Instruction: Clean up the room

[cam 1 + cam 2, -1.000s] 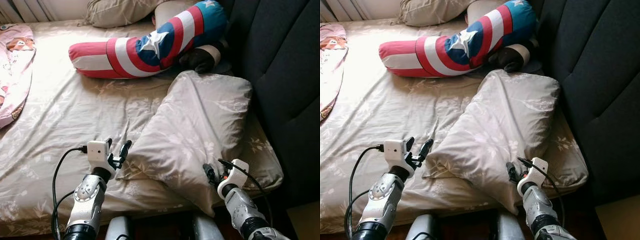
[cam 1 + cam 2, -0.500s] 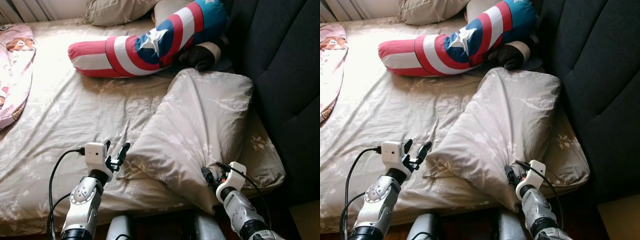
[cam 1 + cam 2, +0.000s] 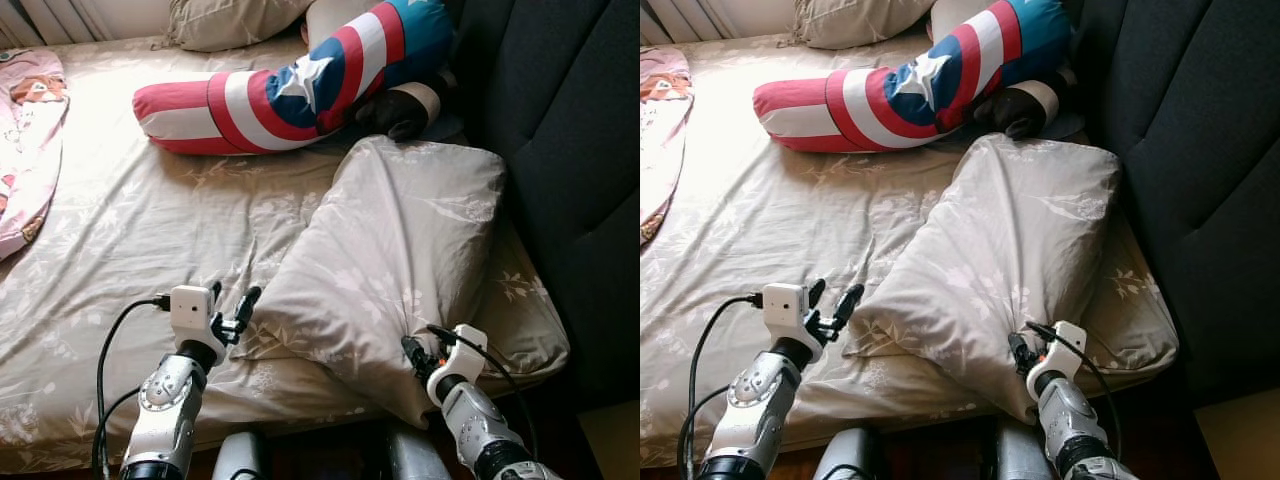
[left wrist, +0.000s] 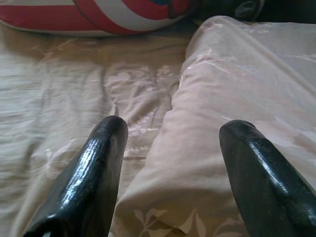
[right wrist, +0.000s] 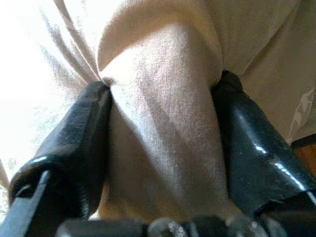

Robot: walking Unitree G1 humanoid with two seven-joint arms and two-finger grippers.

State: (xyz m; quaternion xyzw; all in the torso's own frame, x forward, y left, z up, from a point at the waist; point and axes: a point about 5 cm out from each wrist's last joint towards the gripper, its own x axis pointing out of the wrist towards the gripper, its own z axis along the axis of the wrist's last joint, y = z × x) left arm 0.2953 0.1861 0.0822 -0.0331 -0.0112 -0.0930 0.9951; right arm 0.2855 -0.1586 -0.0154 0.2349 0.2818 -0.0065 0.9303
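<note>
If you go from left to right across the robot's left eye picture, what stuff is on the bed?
Pink blanket → left gripper → beige pillow, pressed by the right gripper → dark headboard.

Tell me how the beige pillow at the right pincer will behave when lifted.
The pillow will probably sag: its corner is bunched between the right pincer fingers. It looks light for its bulk, being puffy. Its far half may drag across the bedsheet, since one corner would be gripped.
</note>
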